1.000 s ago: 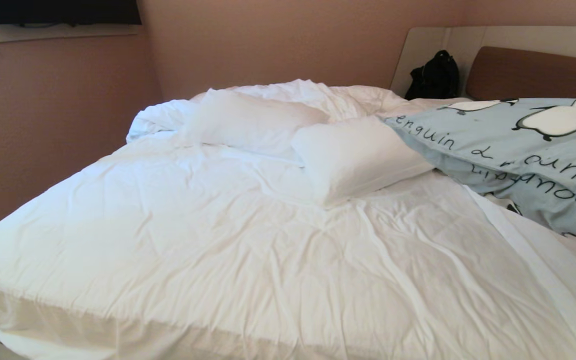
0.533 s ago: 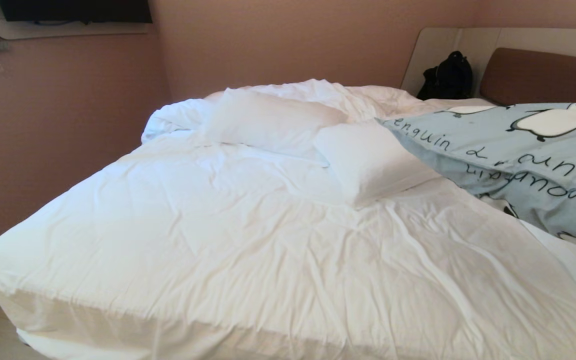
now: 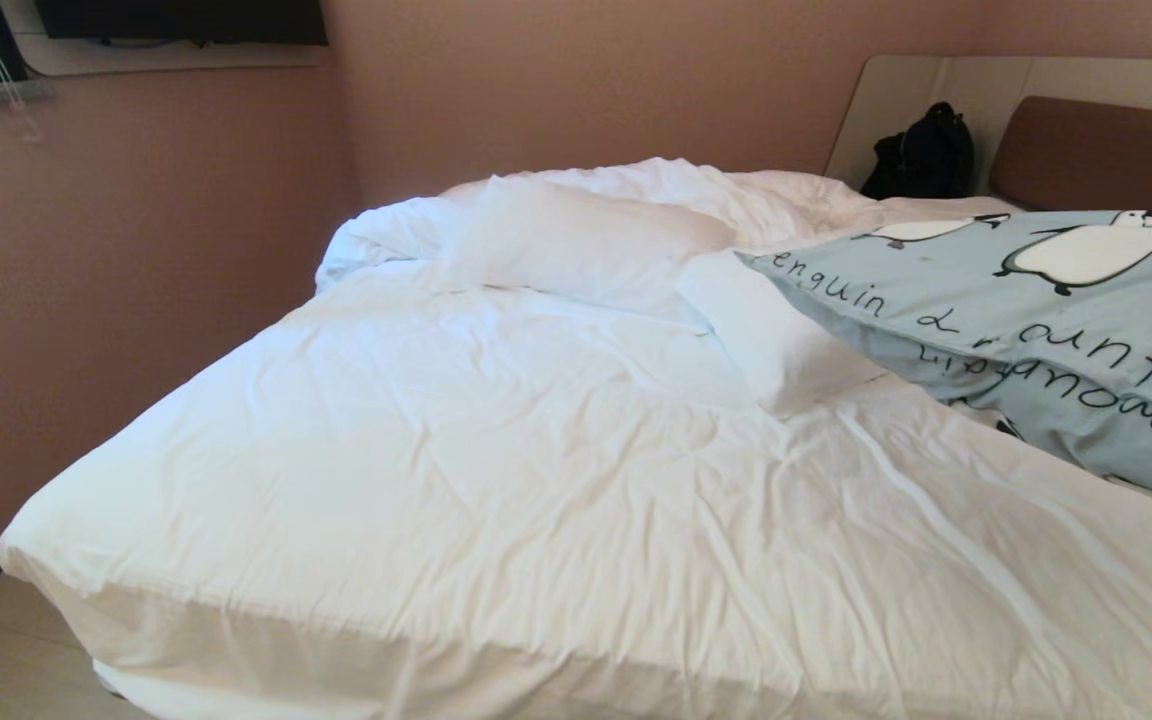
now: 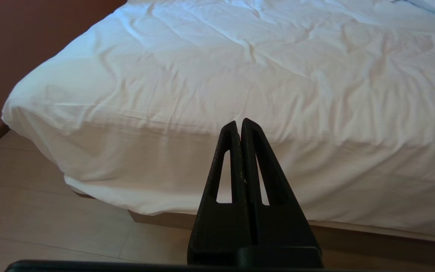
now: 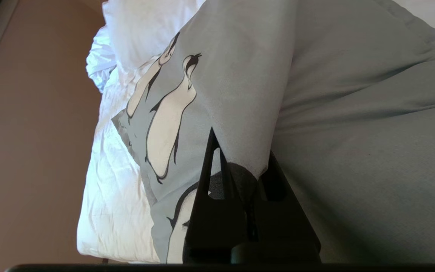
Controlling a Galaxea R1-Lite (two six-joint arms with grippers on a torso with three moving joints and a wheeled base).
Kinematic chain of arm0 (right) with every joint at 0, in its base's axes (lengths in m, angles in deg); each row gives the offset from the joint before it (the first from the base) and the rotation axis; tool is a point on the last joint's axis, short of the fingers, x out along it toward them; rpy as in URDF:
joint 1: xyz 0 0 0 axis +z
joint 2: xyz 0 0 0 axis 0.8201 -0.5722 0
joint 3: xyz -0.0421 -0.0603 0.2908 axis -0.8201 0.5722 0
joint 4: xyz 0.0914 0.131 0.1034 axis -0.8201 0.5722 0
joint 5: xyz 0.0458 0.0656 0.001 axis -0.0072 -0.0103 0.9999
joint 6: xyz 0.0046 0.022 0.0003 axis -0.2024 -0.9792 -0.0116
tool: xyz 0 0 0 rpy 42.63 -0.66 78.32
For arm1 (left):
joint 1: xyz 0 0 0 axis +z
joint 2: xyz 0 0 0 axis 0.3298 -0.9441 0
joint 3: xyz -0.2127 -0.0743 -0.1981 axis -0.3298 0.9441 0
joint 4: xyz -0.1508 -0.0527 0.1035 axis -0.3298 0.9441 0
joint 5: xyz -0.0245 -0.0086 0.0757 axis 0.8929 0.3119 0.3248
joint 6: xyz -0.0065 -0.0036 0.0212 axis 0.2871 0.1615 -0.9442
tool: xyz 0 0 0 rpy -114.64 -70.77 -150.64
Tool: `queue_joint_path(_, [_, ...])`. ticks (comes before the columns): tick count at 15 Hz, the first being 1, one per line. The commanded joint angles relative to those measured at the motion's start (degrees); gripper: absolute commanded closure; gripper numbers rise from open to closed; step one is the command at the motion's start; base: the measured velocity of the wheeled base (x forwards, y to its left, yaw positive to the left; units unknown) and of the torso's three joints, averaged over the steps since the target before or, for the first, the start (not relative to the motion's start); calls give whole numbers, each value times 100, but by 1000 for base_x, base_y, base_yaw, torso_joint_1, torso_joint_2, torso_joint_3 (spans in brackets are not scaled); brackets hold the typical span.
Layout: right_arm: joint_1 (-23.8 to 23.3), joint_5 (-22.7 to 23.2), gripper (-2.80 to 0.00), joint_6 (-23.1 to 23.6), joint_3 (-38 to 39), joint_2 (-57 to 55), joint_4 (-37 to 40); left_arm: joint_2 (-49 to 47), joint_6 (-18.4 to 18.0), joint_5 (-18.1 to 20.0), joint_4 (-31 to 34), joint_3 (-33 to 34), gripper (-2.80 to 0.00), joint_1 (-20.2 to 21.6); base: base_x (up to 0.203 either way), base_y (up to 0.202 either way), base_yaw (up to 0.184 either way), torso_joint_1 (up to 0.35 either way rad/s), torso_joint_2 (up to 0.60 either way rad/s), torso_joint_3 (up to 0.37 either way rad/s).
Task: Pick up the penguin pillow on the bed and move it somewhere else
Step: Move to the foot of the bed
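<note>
The penguin pillow [image 3: 1016, 330], pale blue-grey with black-and-white penguins and dark lettering, hangs over the right side of the bed [image 3: 496, 470], and its left corner overlaps a white pillow. My right gripper [image 5: 240, 151] is outside the head view. In the right wrist view it is shut on a fold of the penguin pillow [image 5: 334, 94], with the cloth pinched between the jaws. My left gripper [image 4: 239, 122] is shut and empty. It is low, facing the foot edge of the bed [image 4: 240, 68].
Two plain white pillows [image 3: 586, 235] [image 3: 766, 340] lie on the rumpled duvet near the middle back. A black bag [image 3: 926, 155] leans beside the brown headboard [image 3: 1096, 150]. A pink wall [image 3: 136, 250] runs along the bed's left side, with a strip of floor [image 3: 6, 650] below.
The whole head view has slid right, so the camera has moved. The held penguin pillow now covers more of the nearer white pillow.
</note>
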Motion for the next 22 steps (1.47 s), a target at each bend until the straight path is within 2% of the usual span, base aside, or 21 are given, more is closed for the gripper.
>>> queue_joint_path(1, [119,-90,0,-18,0,-11,14,2,5,1,2,0,0,0,0,194,-1,0,2,2])
queue_joint_path(5, [242,-214,0,-18,-18,-2,6,2,-4,1,2,0,0,0,0,196,-2,1,2,1])
queue_joint_path(22, [497,-207,0,-27,0,-10,15,2,5,1,2,0,0,0,0,193,0,2,3,3])
